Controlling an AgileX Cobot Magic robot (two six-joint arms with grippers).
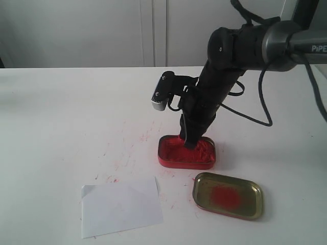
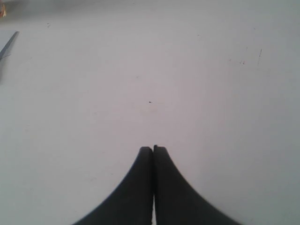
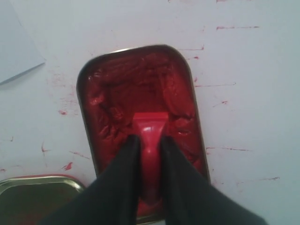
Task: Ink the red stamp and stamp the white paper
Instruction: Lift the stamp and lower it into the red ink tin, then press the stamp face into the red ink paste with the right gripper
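Fingers (image 3: 123, 187) tight around red stamp (image 3: 151, 132)

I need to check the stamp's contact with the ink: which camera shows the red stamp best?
The right wrist view: the red stamp is clamped in the right gripper, base down in the ink paste tin. The exterior view hides it behind that gripper; the left wrist view does not show it.

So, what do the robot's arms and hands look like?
The right arm is black with a grey tube bearing white letters "PiPE", cut off at the edge; black cables loop beside it. Both the left hand and right hand have smooth black fingers tapering to narrow tips.
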